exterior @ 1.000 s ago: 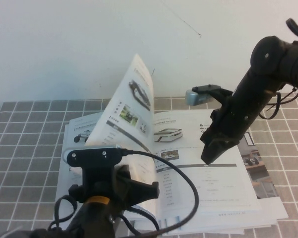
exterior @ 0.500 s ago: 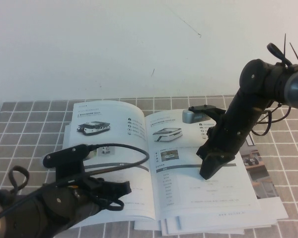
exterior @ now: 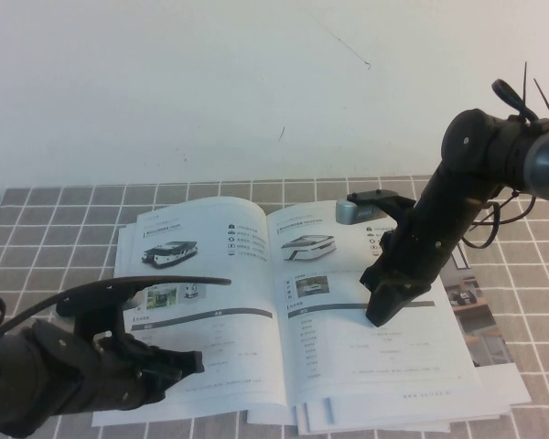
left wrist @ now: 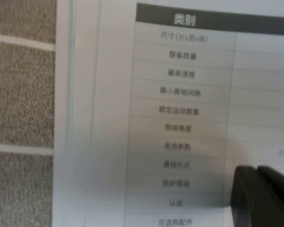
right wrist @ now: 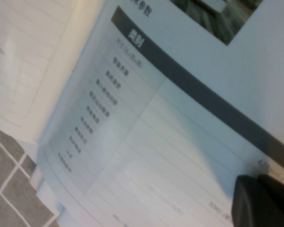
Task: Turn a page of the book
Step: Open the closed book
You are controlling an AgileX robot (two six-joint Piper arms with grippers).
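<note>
White book [exterior: 256,302] with dark-barred tables on grey tiled table [exterior: 55,219].

One open book [exterior: 256,302], two claws: left [exterior: 178,363], right [exterior: 384,311].

1. On my left wrist feed, the page [left wrist: 189,113] shows a spec table under a dark bar [left wrist: 213,21], whose white header reads "类别".
2. Below that bar I read the rows "尺寸(长x宽x高)", "整备质量", "最高速度", "最小离地间隙"; lower rows are too soft to trust.
3. On my right wrist feed, the book [right wrist: 146,118] carries another dark bar [right wrist: 189,90] heading a table; I can't read any of its characters.
4. On the high feed, the print is too small to read.
</note>
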